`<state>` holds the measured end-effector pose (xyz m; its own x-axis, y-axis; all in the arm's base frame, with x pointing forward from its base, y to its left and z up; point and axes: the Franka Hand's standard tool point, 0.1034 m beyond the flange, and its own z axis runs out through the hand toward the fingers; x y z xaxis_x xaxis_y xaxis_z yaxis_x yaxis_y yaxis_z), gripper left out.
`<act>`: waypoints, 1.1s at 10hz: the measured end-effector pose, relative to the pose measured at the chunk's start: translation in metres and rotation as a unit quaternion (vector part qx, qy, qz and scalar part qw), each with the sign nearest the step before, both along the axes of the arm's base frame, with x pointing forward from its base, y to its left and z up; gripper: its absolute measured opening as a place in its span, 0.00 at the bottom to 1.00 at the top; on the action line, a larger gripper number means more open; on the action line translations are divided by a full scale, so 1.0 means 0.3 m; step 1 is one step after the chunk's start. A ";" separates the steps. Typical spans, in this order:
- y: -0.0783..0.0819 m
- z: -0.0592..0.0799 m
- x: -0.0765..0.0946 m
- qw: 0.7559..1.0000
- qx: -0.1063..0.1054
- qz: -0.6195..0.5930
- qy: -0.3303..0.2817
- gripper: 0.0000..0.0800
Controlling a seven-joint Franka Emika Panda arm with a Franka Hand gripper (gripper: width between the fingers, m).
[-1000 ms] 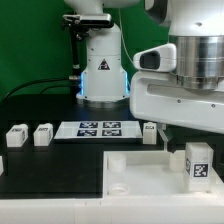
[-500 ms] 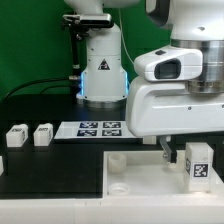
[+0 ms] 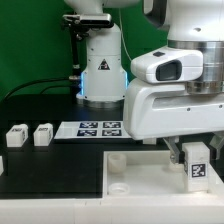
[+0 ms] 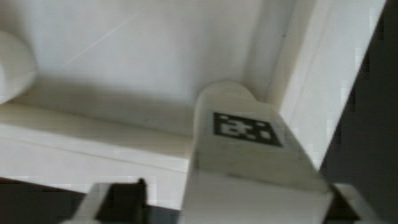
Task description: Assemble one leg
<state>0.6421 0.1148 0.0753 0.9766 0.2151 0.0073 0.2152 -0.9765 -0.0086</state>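
Step in hand: seating the leg (image 3: 198, 165) at a corner of the large white tray part (image 3: 125, 172). My gripper (image 4: 201, 205) brackets the leg; whether the fingers clamp it, I cannot tell. Next move requires turning the leg in the corner hole.

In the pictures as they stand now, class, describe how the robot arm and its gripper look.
The arm has bulky, rounded white casings with a grey oval panel on the wrist. Its white base glows blue, with black cables alongside. The gripper has dark, squarish fingertips.
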 end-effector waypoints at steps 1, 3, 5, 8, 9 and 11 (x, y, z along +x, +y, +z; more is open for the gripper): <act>0.000 -0.001 -0.001 1.000 0.000 -0.008 0.000 0.36; 0.000 -0.002 -0.001 0.999 0.000 -0.040 0.001 0.36; 0.012 -0.006 -0.004 0.980 0.002 -0.199 -0.002 0.36; 0.014 -0.006 -0.005 0.928 0.000 -0.373 -0.002 0.36; 0.015 -0.007 -0.007 0.896 -0.001 -0.445 -0.002 0.36; 0.016 -0.006 -0.007 0.830 -0.003 -0.558 -0.005 0.36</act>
<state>0.6401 0.1195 0.0735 0.5684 -0.8225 0.0191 -0.8226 -0.5686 -0.0060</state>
